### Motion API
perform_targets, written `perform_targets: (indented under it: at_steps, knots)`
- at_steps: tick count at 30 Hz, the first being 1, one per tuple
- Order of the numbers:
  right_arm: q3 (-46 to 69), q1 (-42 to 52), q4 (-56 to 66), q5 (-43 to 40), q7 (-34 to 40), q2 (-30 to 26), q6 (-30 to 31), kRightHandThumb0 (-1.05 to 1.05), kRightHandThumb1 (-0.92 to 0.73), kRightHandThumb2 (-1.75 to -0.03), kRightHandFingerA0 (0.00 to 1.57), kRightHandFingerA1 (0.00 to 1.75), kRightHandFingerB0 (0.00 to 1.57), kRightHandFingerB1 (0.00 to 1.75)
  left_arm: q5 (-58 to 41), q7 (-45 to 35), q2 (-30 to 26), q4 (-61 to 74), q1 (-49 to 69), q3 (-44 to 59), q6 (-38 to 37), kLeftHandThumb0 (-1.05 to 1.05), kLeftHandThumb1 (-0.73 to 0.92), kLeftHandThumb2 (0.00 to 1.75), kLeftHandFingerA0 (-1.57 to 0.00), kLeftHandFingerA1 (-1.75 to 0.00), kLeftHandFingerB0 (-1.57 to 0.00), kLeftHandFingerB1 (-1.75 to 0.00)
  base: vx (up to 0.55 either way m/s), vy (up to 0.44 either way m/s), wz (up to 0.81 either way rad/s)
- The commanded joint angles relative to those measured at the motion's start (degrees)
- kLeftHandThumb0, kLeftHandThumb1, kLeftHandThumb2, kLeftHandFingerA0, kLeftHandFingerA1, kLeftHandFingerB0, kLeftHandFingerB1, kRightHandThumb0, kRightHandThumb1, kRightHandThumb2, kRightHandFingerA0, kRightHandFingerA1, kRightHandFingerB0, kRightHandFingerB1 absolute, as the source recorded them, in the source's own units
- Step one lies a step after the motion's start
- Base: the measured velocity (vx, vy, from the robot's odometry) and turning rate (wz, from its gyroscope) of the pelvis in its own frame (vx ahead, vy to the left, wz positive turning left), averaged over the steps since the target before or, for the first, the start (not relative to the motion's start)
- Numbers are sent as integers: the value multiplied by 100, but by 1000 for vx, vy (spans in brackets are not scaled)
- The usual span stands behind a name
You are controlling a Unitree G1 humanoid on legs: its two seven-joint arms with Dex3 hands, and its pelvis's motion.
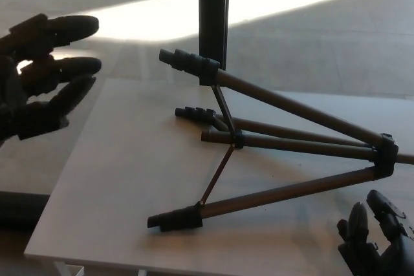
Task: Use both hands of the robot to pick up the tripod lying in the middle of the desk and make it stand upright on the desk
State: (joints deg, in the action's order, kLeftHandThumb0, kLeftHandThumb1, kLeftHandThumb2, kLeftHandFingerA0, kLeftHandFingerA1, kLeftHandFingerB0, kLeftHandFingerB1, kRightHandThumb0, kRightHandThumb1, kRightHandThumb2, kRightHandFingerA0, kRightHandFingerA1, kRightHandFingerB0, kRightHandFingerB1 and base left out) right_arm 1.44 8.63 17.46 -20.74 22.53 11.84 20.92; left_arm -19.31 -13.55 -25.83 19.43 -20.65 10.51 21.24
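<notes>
The tripod (284,143) lies on its side in the middle of the pale desk (129,179), legs spread. Its feet point left: one raised foot (187,61) at the back, one foot (173,218) near the front edge. The legs meet at the black hub (385,156) on the right. My left hand (42,75) hovers open above the desk's left edge, well clear of the tripod. My right hand (378,240) is low at the bottom right corner, open, below the hub and not touching the tripod.
A dark vertical post (213,14) stands behind the desk, just beyond the raised foot. Sunlit floor lies around the desk. A dark object (19,208) lies on the floor at lower left.
</notes>
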Motion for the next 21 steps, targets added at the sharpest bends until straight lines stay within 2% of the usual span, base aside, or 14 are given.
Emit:
perform_targets:
  at_steps: [1,3,4,5,6,7,8,12,13,14,15,16,20,21]
  knots:
    - [266,196,-157,-382,933,1616,-710,-38,-53,-108,3,56,0,52,1151,-120,-503,-94,-1139,-615,-679,-70,67,61,-42,-53,-44,-42,0,0,0]
    - [273,188,-186,-476,976,1605,-579,-38,-52,-108,3,55,0,52,1430,-187,-626,-112,-1590,-902,-736,-70,67,60,-41,-54,-43,-44,0,0,0]
    - [253,176,-175,-511,1050,1639,-500,-69,-60,-93,11,62,5,49,1758,-238,-775,-123,-1945,-1178,-709,-71,68,61,-40,-53,-42,-44,0,0,0]
    - [179,192,-150,-555,1003,1588,-403,-38,-55,-109,1,54,0,52,2108,-265,-892,-189,-2296,-1456,-750,-70,66,60,-41,-54,-42,-44,0,0,0]
    - [152,197,-157,-556,1003,1556,-374,-37,-55,-109,1,54,0,52,2317,-244,-897,-302,-2496,-1619,-905,-71,51,96,-39,-63,-31,-53,0,0,0]
    - [163,182,-149,-617,1045,1580,-342,-37,-52,-108,1,54,0,52,2419,-248,-886,-400,-2667,-1746,-966,-71,50,94,-40,-63,-32,-52,0,0,0]
    - [168,165,-149,-661,1074,1585,-304,-37,-52,-108,1,54,0,52,2599,-304,-910,-518,-2892,-1950,-976,-75,65,61,-32,-55,-40,-39,0,0,0]
    - [154,139,-186,-772,1054,1516,-269,-71,-56,-94,1,55,0,40,3489,-353,-951,-1173,-3708,-2760,-1565,-79,71,62,-34,-56,-37,-38,0,0,0]
    - [143,143,-188,-772,1075,1518,-256,-67,-77,-64,5,59,8,35,3638,-308,-931,-1276,-3835,-2878,-1646,-81,71,63,-35,-55,-36,-38,0,0,0]
    - [134,149,-190,-796,1082,1516,-237,-38,-53,-108,3,56,0,52,3787,-305,-884,-1402,-4032,-3038,-1703,-81,71,62,-33,-56,-36,-38,0,0,0]
    - [122,152,-187,-804,1086,1507,-228,-38,-53,-108,3,56,0,52,3815,-298,-886,-1429,-4086,-3086,-1706,-81,71,62,-33,-56,-36,-38,0,0,0]
    - [115,138,-209,-794,1102,1491,-216,-67,-79,-65,4,68,12,45,3950,-246,-840,-1553,-4242,-3226,-1794,-82,71,62,-31,-59,-34,-40,0,0,0]
    - [146,43,-366,-794,1111,1465,-244,-69,-79,-62,7,79,9,47,4605,-286,-611,-2054,-5022,-3969,-1913,-86,73,63,-21,-57,-21,-37,0,0,0]
    - [164,25,-382,-835,1110,1460,-225,-72,-61,-94,14,70,8,52,4823,-342,-453,-2235,-5256,-4277,-1841,-81,67,61,-25,-38,-25,-29,0,0,0]
